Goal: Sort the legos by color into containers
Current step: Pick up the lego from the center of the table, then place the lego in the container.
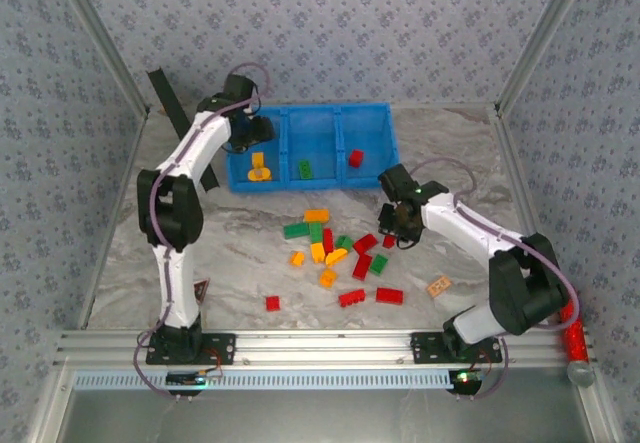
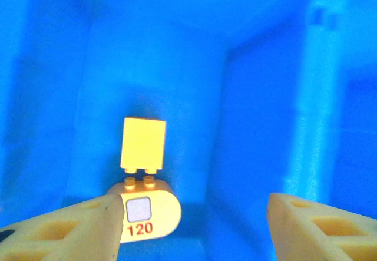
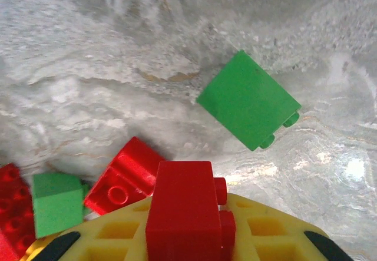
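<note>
Legos (image 1: 322, 235): red brick (image 3: 182, 208) clenched in right tool (image 1: 396, 229); left tool (image 2: 188, 225) released beside yellow "120" brick (image 2: 148, 215).

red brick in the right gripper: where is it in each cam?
Top external: red brick at the right gripper tips, right of the loose pile.
Right wrist: bottom centre, clamped between the yellow fingers.
Left wrist: looks into the blue bin.
Shared landmark: marbled tabletop, top external and right wrist.

Yellow legos (image 2: 143, 143), blue container (image 2: 265, 96), parted end effector (image 2: 194, 211)
</note>
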Motion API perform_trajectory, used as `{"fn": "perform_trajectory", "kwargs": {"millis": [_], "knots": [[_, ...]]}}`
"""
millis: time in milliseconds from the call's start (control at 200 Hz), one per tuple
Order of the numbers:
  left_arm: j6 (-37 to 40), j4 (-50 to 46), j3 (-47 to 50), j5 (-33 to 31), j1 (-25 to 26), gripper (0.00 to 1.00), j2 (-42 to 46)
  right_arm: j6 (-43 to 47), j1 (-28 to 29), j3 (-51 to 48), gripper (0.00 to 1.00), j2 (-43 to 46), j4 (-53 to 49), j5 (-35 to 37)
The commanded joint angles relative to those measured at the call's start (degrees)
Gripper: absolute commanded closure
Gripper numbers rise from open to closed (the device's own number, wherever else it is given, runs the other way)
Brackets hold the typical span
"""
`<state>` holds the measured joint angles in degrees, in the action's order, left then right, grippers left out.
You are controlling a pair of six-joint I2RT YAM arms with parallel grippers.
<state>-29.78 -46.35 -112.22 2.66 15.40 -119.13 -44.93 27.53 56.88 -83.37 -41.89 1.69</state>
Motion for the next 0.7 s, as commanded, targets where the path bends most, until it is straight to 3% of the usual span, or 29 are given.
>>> {"fn": "perform_trajectory", "kwargs": {"millis": [0, 235, 420, 695], "knots": [[3.43, -1.11, 2.74, 2.16, 0.50, 0.35, 6.93, 3.89, 0.09, 3.80, 0.76, 1.46, -2.93, 0.17], [4.64, -0.98, 21.60, 1.10, 2.89, 0.34, 23.50, 13.67, -0.84, 18.97, 0.77, -4.62, -4.90, 2.43], [1.44, -1.65, 35.23, -0.14, 8.49, 0.33, 33.77, 19.84, -2.45, 32.99, 0.77, -15.11, -4.13, 2.14], [-7.63, 2.90, 45.86, 0.76, 15.49, 0.32, 34.07, 25.50, -3.82, 50.04, 0.78, -30.39, -4.21, 2.75]]}}
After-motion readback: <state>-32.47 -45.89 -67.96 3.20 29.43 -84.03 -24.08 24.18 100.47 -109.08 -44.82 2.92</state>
